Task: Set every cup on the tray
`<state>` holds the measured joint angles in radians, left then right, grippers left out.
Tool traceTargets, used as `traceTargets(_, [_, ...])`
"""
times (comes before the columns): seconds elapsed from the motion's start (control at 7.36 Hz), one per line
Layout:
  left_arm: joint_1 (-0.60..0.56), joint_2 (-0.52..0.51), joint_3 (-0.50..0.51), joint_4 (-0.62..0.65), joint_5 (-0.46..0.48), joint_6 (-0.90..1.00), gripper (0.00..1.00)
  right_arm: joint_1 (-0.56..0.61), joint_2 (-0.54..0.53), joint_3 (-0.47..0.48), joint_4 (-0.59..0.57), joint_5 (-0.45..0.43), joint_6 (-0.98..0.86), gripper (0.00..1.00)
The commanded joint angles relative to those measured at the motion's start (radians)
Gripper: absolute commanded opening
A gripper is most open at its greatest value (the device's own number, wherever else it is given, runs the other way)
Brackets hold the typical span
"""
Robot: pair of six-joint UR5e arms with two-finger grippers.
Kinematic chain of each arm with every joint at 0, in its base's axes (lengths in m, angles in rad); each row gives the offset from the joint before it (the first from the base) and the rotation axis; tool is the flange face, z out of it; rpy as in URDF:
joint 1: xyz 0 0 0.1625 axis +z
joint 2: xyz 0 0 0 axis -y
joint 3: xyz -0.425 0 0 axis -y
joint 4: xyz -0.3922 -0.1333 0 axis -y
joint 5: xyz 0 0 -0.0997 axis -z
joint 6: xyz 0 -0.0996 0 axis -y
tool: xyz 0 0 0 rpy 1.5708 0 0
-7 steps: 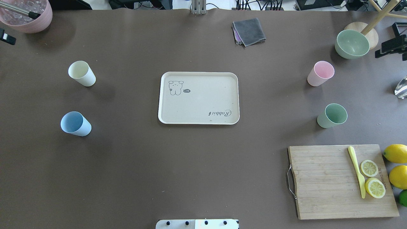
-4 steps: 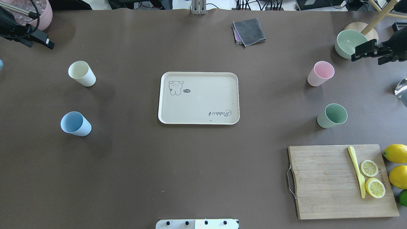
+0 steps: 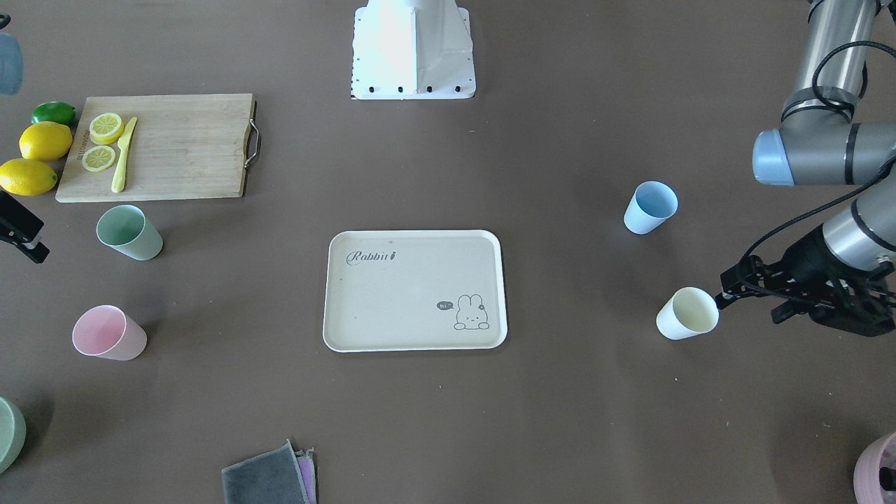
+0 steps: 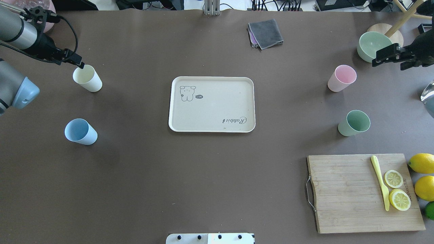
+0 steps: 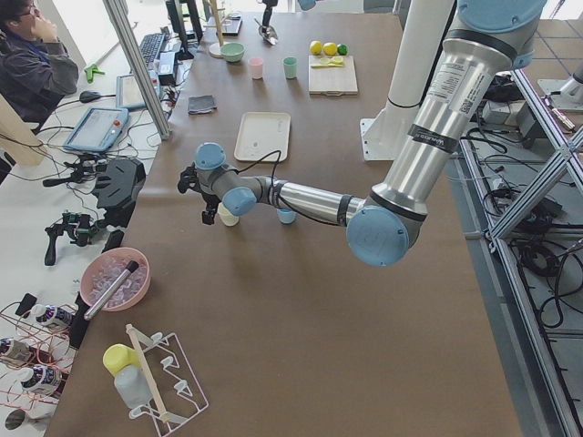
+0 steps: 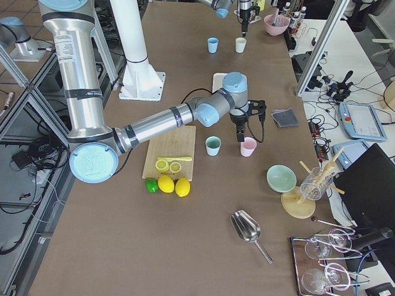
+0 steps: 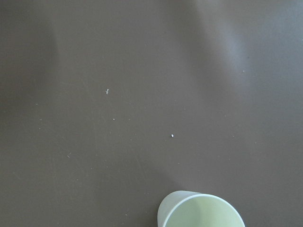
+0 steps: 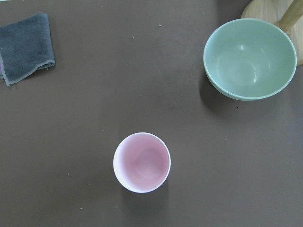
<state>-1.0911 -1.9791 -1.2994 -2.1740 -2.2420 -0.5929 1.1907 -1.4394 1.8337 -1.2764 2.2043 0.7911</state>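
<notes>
The tray (image 4: 212,105) lies mid-tabletop (image 4: 203,176). The cream cup (image 4: 87,78), blue cup (image 4: 80,131), pink cup (image 4: 341,78) and green cup (image 4: 354,123) stand off it. The left claw (image 4: 79,64) is just beside the cream cup's rim. The right claw (image 4: 376,60) hangs near the pink cup, apart from it. Both claws are open.

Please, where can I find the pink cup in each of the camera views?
Exterior front-facing: pink cup, lower left.
Overhead exterior: pink cup, upper right.
Exterior left: pink cup, far end, top centre.
Exterior right: pink cup, centre.
Left wrist-mounted: not in it.
Right wrist-mounted: pink cup, lower centre.
Shared landmark: the green bowl, close to the cup.
</notes>
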Motion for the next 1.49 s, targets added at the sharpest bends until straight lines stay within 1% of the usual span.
traceTargets(0.0, [0.034, 0.008, 0.014, -0.020, 0.025, -0.004, 0.98, -0.002, -0.001, 0.001, 0.002, 0.000, 0.000, 1.00])
traceTargets(0.14, [0.052, 0.011, 0.017, -0.027, 0.041, -0.004, 0.97, -0.002, -0.001, -0.001, 0.002, -0.002, 0.000, 1.00])
traceTargets(0.27, [0.072, 0.011, 0.015, -0.027, 0.080, -0.004, 0.75, -0.002, -0.001, -0.001, 0.000, -0.002, 0.000, 1.00])
traceTargets(0.41, [0.077, 0.014, 0.015, -0.027, 0.087, 0.001, 0.25, -0.002, 0.000, -0.001, 0.000, -0.002, -0.001, 1.00])
traceTargets(0.54, [0.076, 0.014, 0.009, -0.027, 0.087, 0.005, 0.00, -0.003, 0.002, -0.001, 0.002, -0.002, -0.001, 1.00])
traceTargets(1.09, [0.077, -0.001, -0.004, -0.026, 0.084, -0.007, 0.00, -0.003, -0.001, 0.001, 0.002, -0.002, 0.000, 1.00])
traceTargets(1.22, [0.079, -0.026, -0.020, -0.012, 0.079, -0.034, 0.00, -0.003, -0.003, 0.002, 0.002, -0.002, 0.000, 1.00])
traceTargets(1.36, [0.106, -0.053, -0.053, -0.006, 0.076, -0.153, 0.00, -0.003, -0.007, 0.001, 0.002, -0.002, 0.000, 1.00])
